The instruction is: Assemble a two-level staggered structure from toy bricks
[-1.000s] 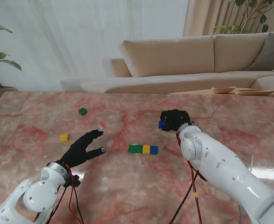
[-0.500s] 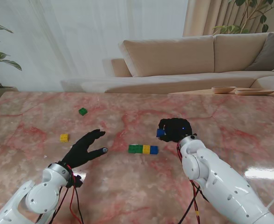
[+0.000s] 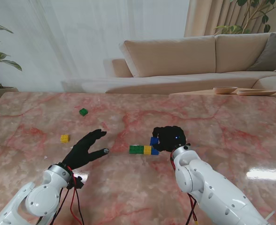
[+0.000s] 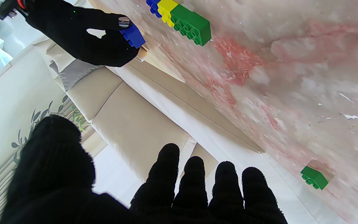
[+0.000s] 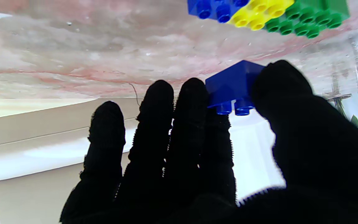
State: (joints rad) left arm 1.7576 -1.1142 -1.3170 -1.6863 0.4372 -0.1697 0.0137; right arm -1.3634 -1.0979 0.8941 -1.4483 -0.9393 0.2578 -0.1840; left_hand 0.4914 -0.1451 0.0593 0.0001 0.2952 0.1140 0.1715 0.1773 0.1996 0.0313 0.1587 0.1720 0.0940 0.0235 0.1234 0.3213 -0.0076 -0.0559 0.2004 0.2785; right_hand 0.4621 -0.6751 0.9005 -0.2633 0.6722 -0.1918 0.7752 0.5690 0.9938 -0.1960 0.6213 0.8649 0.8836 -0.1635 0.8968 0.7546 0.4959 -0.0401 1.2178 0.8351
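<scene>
A row of three bricks point(image 3: 144, 150) is seen near the middle of the marble table point(image 3: 232, 126), laid left to right: a green brick point(image 3: 136, 149), a yellow brick point(image 3: 147, 150) and a blue base brick point(image 3: 155, 151), touching one another. In the right wrist view the same row point(image 5: 269, 14) is shown with studs exposed and nothing stacked on it.

A loose blue brick point(image 3: 154, 140) is held by the right hand point(image 3: 168, 138), pinched between the thumb and the first fingers point(image 5: 194, 102), the other fingers lying close together beside them. This brick point(image 5: 233, 85) is carried clear of the tabletop, just behind the right end of the row and very near it; no contact with the row is visible. The pinch is confirmed in the left wrist view, where the brick point(image 4: 132, 33) is seen at the tip of the right hand point(image 4: 82, 34).

The left hand point(image 3: 84, 149) is held over the table to the left of the row, well apart from it, with fingers spread and nothing grasped. A small yellow brick point(image 3: 65, 138) lies just to its far left, and a small green brick point(image 3: 83, 112) lies farther off, toward the far left of the table.
</scene>
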